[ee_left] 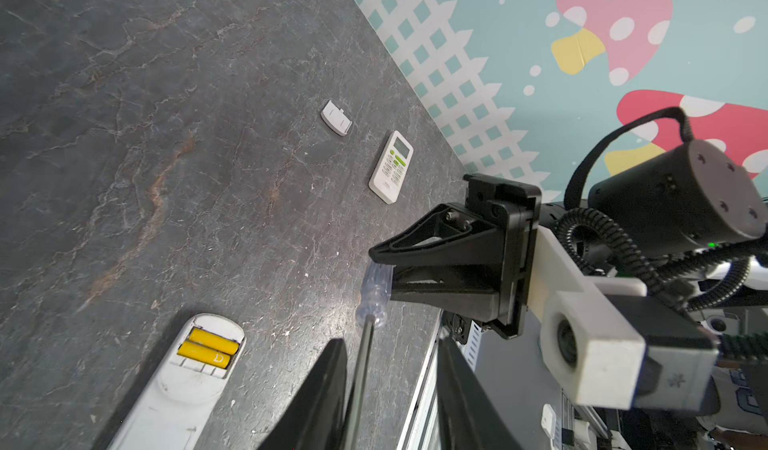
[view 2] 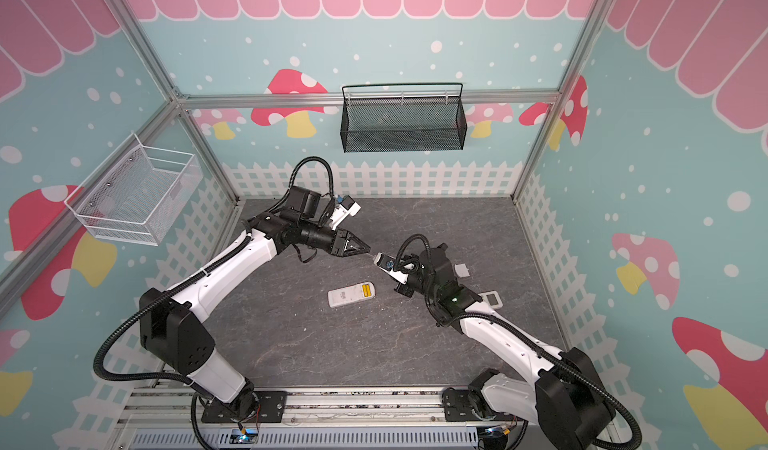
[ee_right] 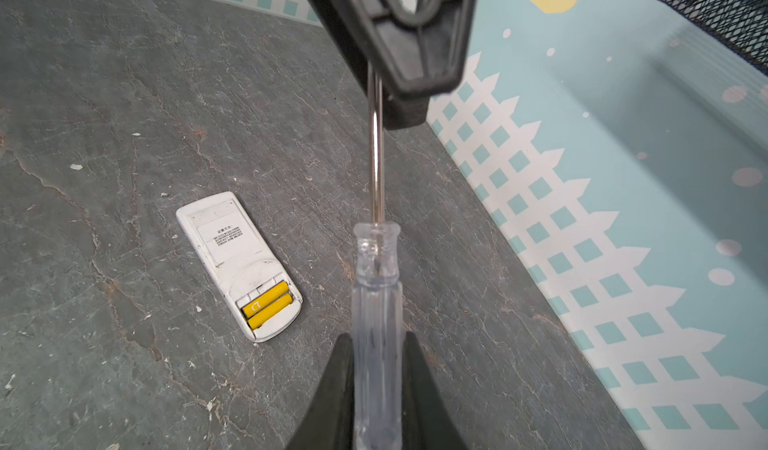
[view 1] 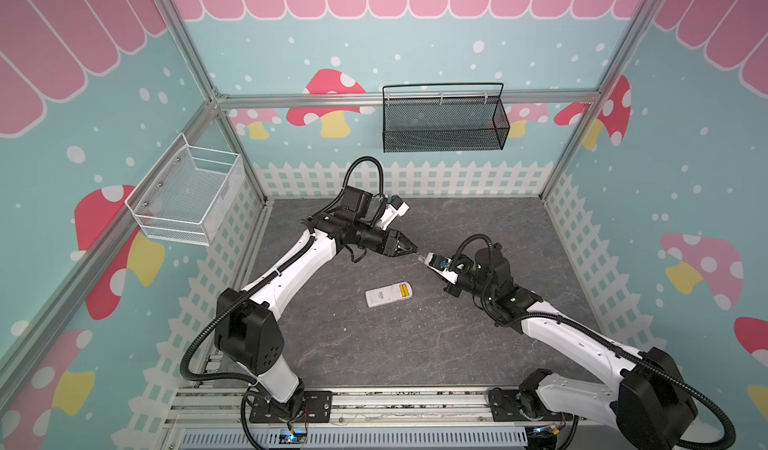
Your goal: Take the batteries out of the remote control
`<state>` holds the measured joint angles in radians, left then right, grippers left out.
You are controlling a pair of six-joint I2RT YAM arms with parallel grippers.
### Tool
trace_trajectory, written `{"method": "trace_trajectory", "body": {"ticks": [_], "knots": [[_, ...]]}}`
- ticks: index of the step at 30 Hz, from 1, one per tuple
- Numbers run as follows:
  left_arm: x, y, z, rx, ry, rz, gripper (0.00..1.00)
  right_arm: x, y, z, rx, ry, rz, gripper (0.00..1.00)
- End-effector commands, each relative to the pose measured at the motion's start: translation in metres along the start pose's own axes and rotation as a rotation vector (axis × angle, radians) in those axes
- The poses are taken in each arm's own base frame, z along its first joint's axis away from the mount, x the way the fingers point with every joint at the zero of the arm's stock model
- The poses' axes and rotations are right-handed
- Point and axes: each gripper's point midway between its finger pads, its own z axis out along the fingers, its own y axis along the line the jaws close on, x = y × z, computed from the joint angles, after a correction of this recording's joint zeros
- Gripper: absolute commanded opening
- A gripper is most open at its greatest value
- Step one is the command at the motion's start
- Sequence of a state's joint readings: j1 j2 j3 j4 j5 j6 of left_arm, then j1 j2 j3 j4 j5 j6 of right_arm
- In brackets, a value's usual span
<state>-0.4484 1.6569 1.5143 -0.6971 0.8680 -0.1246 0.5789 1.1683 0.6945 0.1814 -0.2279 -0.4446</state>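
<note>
While the right gripper (ee_right: 377,340) clamps the screwdriver (ee_right: 376,269) handle, the left gripper (ee_left: 388,344) has jaws apart around its shaft. Yellow batteries (ee_right: 268,304) sit in the remote control (ee_right: 232,252).

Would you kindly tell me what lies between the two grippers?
A screwdriver spans the gap: the right gripper grips its clear handle and its shaft reaches between the jaws of the left gripper, plain in both wrist views.

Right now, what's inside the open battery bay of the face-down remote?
Two yellow batteries lie side by side in the remote. Whatever sits beneath them is covered.
</note>
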Motion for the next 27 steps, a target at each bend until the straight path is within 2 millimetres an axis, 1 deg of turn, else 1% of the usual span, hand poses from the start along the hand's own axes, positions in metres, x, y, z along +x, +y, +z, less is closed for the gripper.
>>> {"method": "trace_trajectory", "body": {"ticks": [1,3,5,7,8,10,11,12,14,18,20,23,24,25,27], "knots": [[0.003,-0.013,-0.003,0.040,-0.002,0.038,0.33,-0.022,-0.007,-0.004,0.019,-0.066,-0.012,0.00],[0.007,-0.009,-0.002,0.033,-0.001,0.036,0.37,-0.020,-0.007,-0.002,0.018,-0.062,-0.014,0.00],[0.008,-0.006,-0.001,0.016,0.001,0.035,0.35,-0.019,-0.008,-0.001,0.014,-0.049,-0.002,0.00],[0.008,-0.008,-0.002,0.016,0.001,0.040,0.26,-0.021,-0.008,-0.003,0.012,-0.054,0.003,0.00],[0.008,-0.008,-0.003,0.016,-0.001,0.041,0.20,-0.022,-0.007,-0.003,0.011,-0.064,0.000,0.00],[0.008,-0.007,-0.002,0.020,-0.005,0.041,0.04,-0.021,-0.005,-0.002,0.006,-0.063,-0.004,0.00],[0.009,-0.006,-0.001,0.018,-0.004,0.038,0.00,-0.021,-0.006,0.000,0.005,-0.058,0.001,0.00],[0.009,-0.005,-0.002,0.013,-0.006,0.041,0.00,-0.022,-0.007,0.000,0.006,-0.056,0.011,0.00],[0.010,-0.005,-0.006,0.005,-0.008,0.048,0.00,-0.025,-0.009,-0.001,0.012,-0.064,0.031,0.04],[0.011,0.001,-0.015,0.007,-0.040,0.023,0.00,-0.022,-0.009,-0.007,0.033,-0.067,0.061,0.21],[0.005,0.011,-0.027,-0.023,-0.076,0.005,0.00,-0.021,-0.013,-0.013,0.065,-0.067,0.095,0.32],[0.001,0.014,-0.041,-0.023,-0.117,0.003,0.00,-0.024,-0.018,-0.026,0.119,-0.100,0.121,0.62],[-0.002,0.017,-0.046,-0.018,-0.139,-0.012,0.00,-0.023,-0.021,-0.030,0.145,-0.111,0.139,0.69],[-0.006,0.019,-0.050,-0.010,-0.162,-0.029,0.00,-0.023,-0.026,-0.033,0.179,-0.119,0.171,0.72],[-0.012,0.026,-0.061,-0.006,-0.203,-0.070,0.00,-0.017,-0.041,-0.039,0.267,-0.115,0.316,0.71]]}}
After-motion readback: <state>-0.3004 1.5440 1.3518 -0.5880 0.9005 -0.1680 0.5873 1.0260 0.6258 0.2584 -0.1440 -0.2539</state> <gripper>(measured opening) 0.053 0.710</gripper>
